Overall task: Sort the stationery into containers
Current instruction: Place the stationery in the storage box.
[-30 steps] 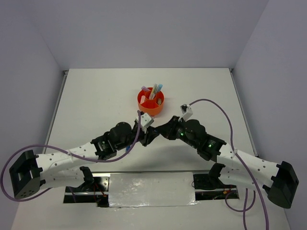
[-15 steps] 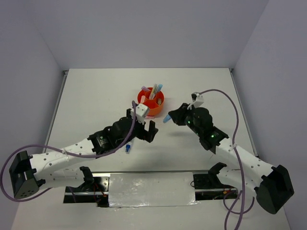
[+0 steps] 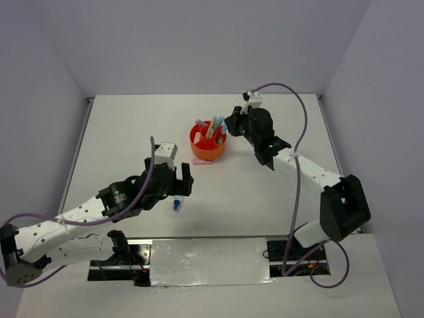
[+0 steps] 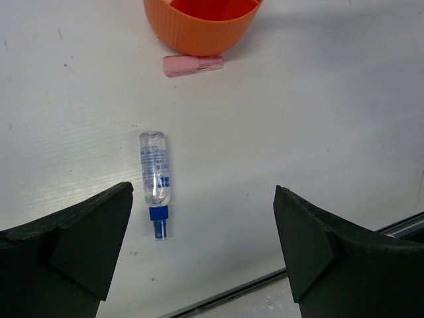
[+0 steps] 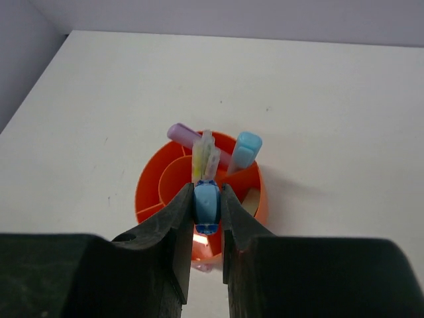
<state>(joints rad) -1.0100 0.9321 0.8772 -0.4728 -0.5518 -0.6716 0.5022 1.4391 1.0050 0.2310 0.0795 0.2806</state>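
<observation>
The round orange organizer (image 3: 207, 150) stands mid-table with several highlighters and pens upright in it. My right gripper (image 3: 229, 125) hovers at its far right edge, shut on a blue highlighter (image 5: 207, 204) that hangs over the organizer (image 5: 148, 193). A light blue highlighter (image 5: 246, 148), a purple one (image 5: 181, 134) and thin pale pens (image 5: 205, 154) stand inside. My left gripper (image 3: 180, 181) is open and holds nothing. A white-blue tube (image 4: 155, 175) lies flat on the table beneath my left gripper (image 4: 203, 199), nearer its left finger. A small pink piece (image 4: 193, 65) lies against the organizer (image 4: 199, 30).
The same pink piece (image 3: 203, 161) shows just in front of the organizer, and the tube (image 3: 176, 205) lies near the table's front edge. A metal strip (image 3: 209, 262) runs between the arm bases. Walls close in the table on three sides.
The left gripper opened wide and drew back to the left; the tube still lies on the table. The right arm swung away from the centre to the organizer with the blue highlighter.
</observation>
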